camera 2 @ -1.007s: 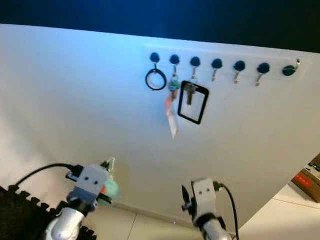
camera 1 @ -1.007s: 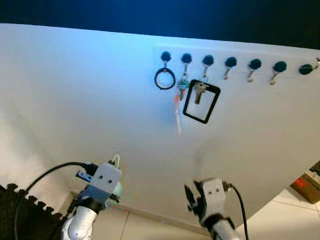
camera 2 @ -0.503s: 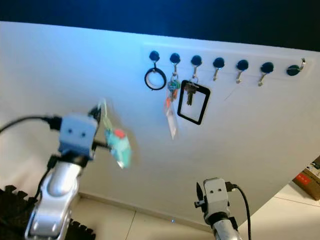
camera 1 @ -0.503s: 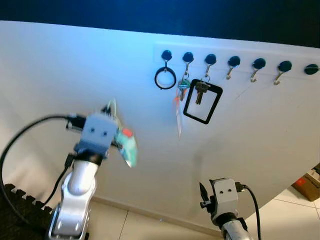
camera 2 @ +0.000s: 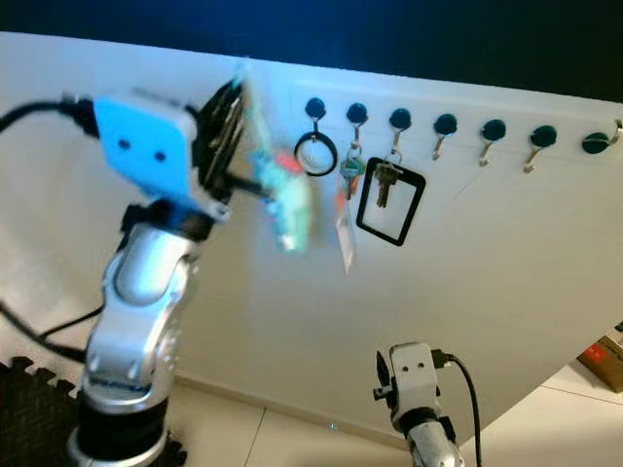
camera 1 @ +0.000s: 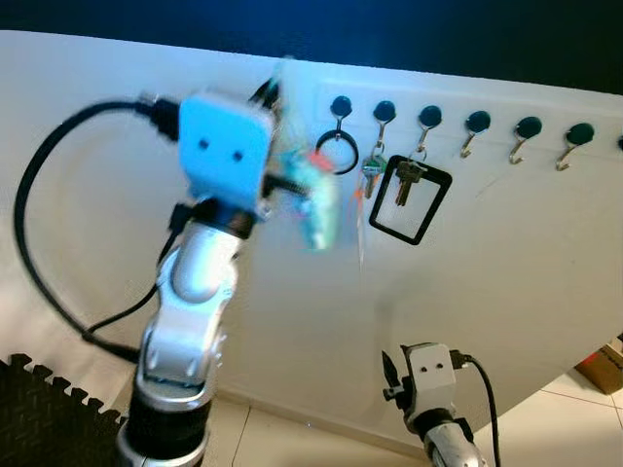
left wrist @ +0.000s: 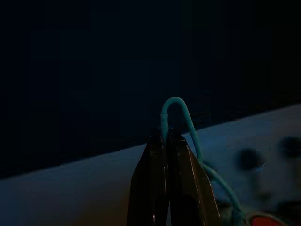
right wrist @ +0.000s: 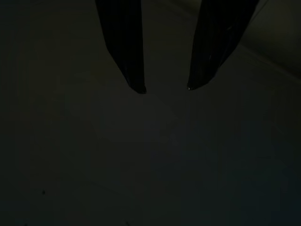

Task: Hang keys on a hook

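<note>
A black foam mat covers the floor's left corner below the white wall. The left gripper, raised high, pinches the teal loop of the blurred keys beside the hook rail. 3 hooks already carry things. The right gripper hangs low, fingers parted. Pale tiles lie below.
</note>
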